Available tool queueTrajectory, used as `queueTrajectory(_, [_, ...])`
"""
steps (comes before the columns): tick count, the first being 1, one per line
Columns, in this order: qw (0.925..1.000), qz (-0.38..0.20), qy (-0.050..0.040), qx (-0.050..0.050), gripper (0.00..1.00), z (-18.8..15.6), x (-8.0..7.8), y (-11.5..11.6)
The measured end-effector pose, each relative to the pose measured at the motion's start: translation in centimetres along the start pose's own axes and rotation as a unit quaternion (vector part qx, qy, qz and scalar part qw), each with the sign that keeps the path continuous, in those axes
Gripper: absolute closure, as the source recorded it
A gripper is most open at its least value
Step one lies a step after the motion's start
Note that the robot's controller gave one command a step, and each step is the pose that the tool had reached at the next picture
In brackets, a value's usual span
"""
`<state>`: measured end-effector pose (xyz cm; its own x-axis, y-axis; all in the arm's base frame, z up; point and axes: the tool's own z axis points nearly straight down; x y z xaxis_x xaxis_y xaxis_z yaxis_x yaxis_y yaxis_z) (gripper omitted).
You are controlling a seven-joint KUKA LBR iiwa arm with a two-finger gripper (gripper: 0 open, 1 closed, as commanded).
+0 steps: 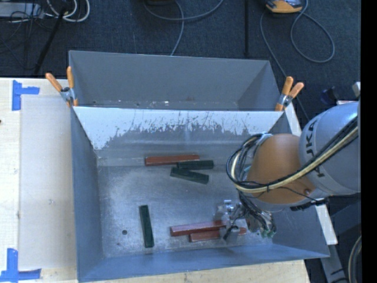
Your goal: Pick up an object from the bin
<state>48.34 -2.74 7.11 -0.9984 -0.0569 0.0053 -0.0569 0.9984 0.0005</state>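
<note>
A grey metal bin (85, 175) sits on a light wooden table, and I reach into it from the right.

Nearest, close along the front wall, lie two reddish-brown bars (189, 230). They are flat, slim and straight-edged, side by side and touching, and the front one is shifted a little to the right. Their long axis runs left to right, almost parallel to that wall. My pincer (233, 229) hangs right at their right-hand ends, so the bars stretch away from it to the left. I judge that this is what matters for the next move: I am over the tips, not the middle, and a grip must close across the narrow width, not along the length. Whether my pincer is spread or pressed together I cannot tell, as the wrist and cables crowd it.

Left of the pair, well apart, a dark green bar (145, 226) lies with its length running front to back.

Farther back, near the foot of the rear wall, another reddish-brown bar (172, 159) lies left to right, with two dark green bars (191, 171) just beside its right end.
</note>
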Motion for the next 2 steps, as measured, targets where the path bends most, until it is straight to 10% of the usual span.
queueTrajectory(1, [1.0, -0.001, -0.0064, 0.001, 1.0, -11.2, -1.2, -2.6])
queueTrajectory(2, [0.9997, 0.024, -0.0084, 0.001, 1.0, -17.8, -6.8, -5.0])
